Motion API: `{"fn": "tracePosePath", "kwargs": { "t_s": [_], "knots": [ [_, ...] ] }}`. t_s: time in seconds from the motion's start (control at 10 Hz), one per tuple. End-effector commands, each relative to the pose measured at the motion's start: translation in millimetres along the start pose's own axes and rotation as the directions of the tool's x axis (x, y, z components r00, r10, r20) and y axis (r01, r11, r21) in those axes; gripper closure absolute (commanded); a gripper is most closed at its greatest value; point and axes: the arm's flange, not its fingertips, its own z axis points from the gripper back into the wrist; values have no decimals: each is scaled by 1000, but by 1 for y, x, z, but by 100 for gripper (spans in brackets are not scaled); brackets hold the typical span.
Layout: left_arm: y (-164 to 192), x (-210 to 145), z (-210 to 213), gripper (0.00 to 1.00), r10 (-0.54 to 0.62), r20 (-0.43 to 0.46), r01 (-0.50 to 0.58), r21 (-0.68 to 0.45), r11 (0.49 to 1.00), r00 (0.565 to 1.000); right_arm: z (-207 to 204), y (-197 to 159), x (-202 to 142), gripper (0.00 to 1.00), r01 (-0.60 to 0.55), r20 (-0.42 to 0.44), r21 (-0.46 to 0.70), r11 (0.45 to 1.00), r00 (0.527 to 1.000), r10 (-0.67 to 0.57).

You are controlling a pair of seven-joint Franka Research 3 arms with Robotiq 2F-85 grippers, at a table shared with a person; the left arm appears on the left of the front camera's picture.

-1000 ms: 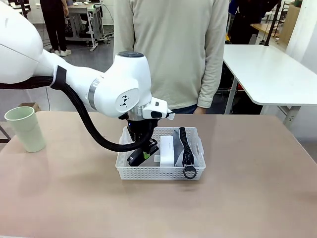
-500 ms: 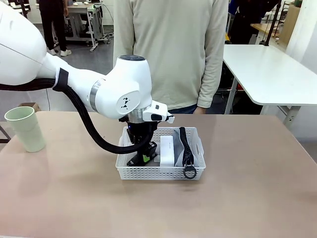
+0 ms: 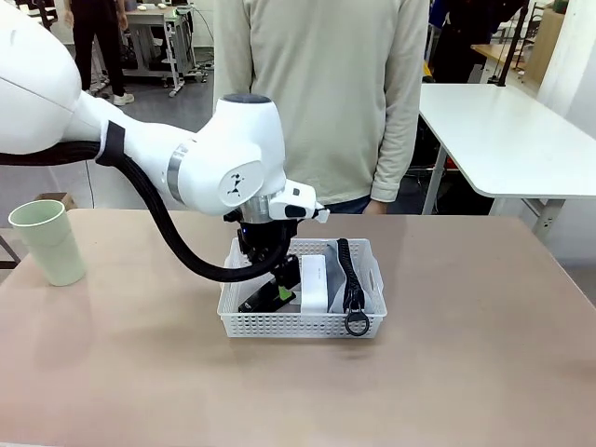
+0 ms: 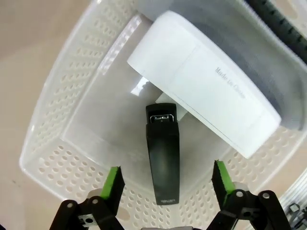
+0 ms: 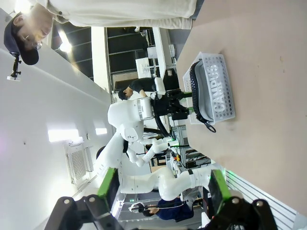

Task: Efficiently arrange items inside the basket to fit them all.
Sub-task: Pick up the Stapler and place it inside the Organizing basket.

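The white basket [image 3: 300, 325] sits mid-table in front of the person. In it, from left to right, lie the black stapler [image 3: 264, 299], the small white box [image 3: 314, 282] on edge, and the grey CAMPUS pouch [image 3: 358, 284] with its black zipper and ring. My left gripper [image 3: 277, 283] hangs open just above the stapler [image 4: 163, 155], which lies flat on the basket floor [image 4: 103, 132] between the green pads without touching them. The box [image 4: 206, 103] leans beside it. The pale green cup [image 3: 47, 241] stands on the table at far left. My right gripper [image 5: 163, 188] is open and holds nothing, far from the basket [image 5: 221, 91].
A person in a beige top stands at the far table edge right behind the basket. Bare tabletop [image 3: 466, 372] spreads to the front and right. Another white table [image 3: 503, 130] stands beyond at back right.
My left gripper went from shut on the stapler to open, leaving the stapler lying in the basket's left part, and lifted slightly. The right arm stayed put.
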Motion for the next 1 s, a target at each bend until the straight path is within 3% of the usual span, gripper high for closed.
{"fn": "tracePosePath", "kwargs": {
  "t_s": [0.0,0.2,0.3,0.5,0.6,0.7,0.9],
  "knots": [
    [5,-15,34,0,65,61,-62,-53,997,996,1,1,-1,0,-23,1,18,1000,1000,23],
    [24,-53,104,0,176,152,-150,-167,975,973,1,1,-1,0,-23,1,18,1000,1000,23],
    [33,-83,138,0,196,153,-155,-242,958,969,1,1,-1,0,-23,1,18,1000,1000,23],
    [62,-162,192,0,280,184,-176,-439,881,942,1,1,-1,0,-23,1,18,1000,1000,23],
    [88,-214,210,0,436,196,-293,-500,815,878,1,1,-1,0,-23,1,18,1000,1000,23],
    [117,-265,219,0,551,182,-351,-601,718,814,1,1,-1,0,-23,1,18,1000,1000,23],
    [170,-374,212,0,801,68,-478,-771,420,594,1,1,-1,0,-23,1,18,1000,1000,23]
  ]
}}
